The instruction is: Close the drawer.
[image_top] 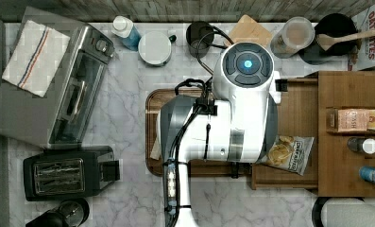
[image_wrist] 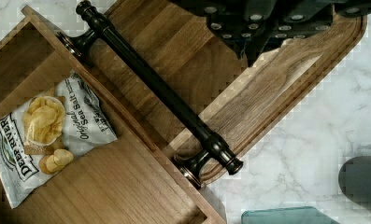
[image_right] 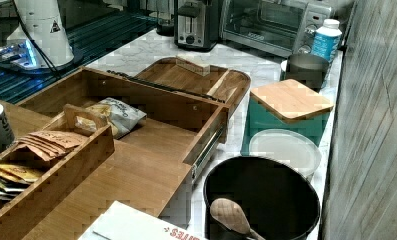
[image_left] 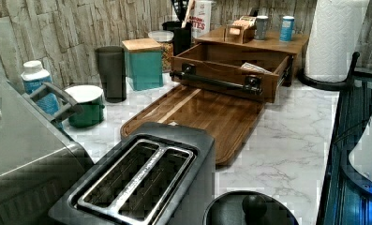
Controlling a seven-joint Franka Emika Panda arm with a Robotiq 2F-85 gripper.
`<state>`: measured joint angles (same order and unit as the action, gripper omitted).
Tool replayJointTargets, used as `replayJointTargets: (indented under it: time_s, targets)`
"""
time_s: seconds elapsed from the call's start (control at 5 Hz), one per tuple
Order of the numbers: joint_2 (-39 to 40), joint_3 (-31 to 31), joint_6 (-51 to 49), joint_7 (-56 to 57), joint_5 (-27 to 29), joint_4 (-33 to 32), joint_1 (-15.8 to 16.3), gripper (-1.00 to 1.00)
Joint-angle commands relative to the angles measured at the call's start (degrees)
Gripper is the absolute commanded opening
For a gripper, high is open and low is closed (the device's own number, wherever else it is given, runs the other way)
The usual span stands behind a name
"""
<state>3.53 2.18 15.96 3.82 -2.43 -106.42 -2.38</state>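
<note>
Currently the drawer (image_right: 151, 135) stands pulled out, Deep River chip bag (image_wrist: 43, 135) on its floor; gripper (image_wrist: 267, 28) above the tray (image_left: 207, 117), finger state indeterminable.

White arm (image_top: 223, 123) bent, wrist downward

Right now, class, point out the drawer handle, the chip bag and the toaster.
handle (image_wrist: 160, 95), wrist view, mid-bar.
chip bag (image_wrist: 43, 135), wrist view, front panel.
toaster (image_left: 141, 176), left view, top between the slots.
</note>
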Motion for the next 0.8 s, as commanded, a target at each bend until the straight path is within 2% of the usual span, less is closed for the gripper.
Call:
replayJointTargets:
  time_s: [0.2, 0.4, 0.8]
  targets:
    - [0.0, 0.0, 0.0, 0.0, -0.6, 0.0, 0.0, -1.00]
    - [0.0, 0.0, 0.0, 0.0, -0.6, 0.0, 0.0, -1.00]
    - [-3.5, -1.7, 9.3, 12.7, -3.5, -10.4, 1.3, -1.00]
